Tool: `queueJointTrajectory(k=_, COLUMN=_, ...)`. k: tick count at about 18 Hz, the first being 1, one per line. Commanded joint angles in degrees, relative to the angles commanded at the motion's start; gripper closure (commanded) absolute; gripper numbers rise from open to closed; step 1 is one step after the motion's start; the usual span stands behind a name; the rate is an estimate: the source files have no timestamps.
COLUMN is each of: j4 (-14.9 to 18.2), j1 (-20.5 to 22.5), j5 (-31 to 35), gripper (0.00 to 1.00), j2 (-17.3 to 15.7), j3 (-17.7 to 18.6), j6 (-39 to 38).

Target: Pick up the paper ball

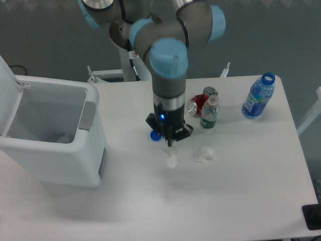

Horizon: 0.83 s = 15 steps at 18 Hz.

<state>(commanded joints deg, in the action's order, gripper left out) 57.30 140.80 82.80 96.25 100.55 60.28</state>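
Over at the left, 1 white bin (pixel 60 150); then 1 blue cap (pixel 155 135), and the claw (pixel 170 144) pinched on the paper ball's (pixel 172 159) top, dangling well above the worktop (pixel 241 191). Feather-light, soft, crushable: narrow waist grips best. Rightward: 1 rounder wad (pixel 203 154), 1 can (pixel 196 106), 2 bottles.

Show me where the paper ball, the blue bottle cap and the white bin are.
paper ball (pixel 172 159), fixed camera, its middle
blue bottle cap (pixel 155 135), fixed camera, visible left part
white bin (pixel 86 116), fixed camera, right wall
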Motion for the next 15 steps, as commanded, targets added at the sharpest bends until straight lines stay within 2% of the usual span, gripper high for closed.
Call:
queueJointTrajectory(k=3, j4=1.8, j1=0.1, j5=-0.1, gripper=1.0, j2=-1.5, j3=0.0, j6=2.6)
queueJointTrajectory(k=7, j4=3.3, j1=0.1, j5=0.0, gripper=1.0, j2=-1.9, j3=0.0, j6=4.4)
queueJointTrajectory(k=15, j4=3.4, j1=0.4, j5=0.0, gripper=1.0, j2=-1.9, j3=0.0, j6=4.4)
